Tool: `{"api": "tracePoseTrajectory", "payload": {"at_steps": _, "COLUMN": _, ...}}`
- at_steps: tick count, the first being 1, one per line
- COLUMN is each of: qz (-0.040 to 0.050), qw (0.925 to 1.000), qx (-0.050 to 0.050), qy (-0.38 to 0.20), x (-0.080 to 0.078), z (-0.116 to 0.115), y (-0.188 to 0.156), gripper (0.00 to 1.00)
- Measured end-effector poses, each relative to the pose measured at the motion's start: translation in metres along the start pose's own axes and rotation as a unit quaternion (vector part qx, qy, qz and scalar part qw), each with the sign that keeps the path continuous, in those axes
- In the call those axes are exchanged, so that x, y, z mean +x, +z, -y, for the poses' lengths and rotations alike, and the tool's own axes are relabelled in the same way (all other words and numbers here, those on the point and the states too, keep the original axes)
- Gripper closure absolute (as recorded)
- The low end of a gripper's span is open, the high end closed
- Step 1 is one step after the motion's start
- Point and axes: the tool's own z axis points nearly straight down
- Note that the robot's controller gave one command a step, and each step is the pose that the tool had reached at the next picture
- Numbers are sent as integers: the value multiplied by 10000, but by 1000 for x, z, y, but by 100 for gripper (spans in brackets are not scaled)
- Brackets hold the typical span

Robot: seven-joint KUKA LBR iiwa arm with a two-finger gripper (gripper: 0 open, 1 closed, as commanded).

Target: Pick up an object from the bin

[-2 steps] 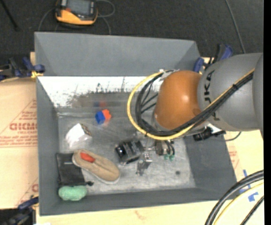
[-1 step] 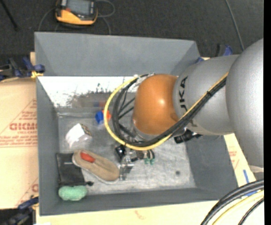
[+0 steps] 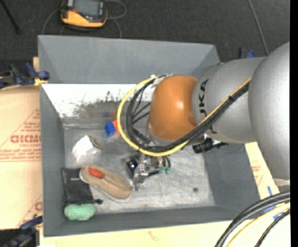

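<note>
Well, my claw (image 3: 140, 172) hangs mid-floor in the bin (image 3: 123, 60), open or closed I cannot tell, beside the right end of a tan slipper-shaped thing (image 3: 110, 185) with a red patch, lying near-left.

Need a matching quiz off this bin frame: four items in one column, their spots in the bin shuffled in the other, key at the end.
Things:
1. green fuzzy lump
2. small blue piece
3. white crumpled thing
4. tan oblong thing with a red patch

Places:
A. just left of the claw
B. top of the bin floor in the view, beside the arm's cables
C. bottom left corner
D. left side, midway up the floor

Pairs: 1-C, 2-B, 3-D, 4-A
</note>
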Motion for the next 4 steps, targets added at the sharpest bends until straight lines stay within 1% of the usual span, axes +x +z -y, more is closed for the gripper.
{"api": "tracePoseTrajectory", "payload": {"at_steps": 1, "qz": 12, "qw": 9994, "qx": 21, "qy": -339, "x": -23, "z": 42, "y": 52, "gripper": 0}}
{"api": "tracePoseTrajectory", "payload": {"at_steps": 2, "qz": 6, "qw": 9977, "qx": 8, "qy": 683, "x": -48, "z": 42, "y": 57, "gripper": 100}}
{"api": "tracePoseTrajectory", "payload": {"at_steps": 4, "qz": 5, "qw": 9976, "qx": 7, "qy": 685, "x": -48, "z": 42, "y": 55, "gripper": 100}}
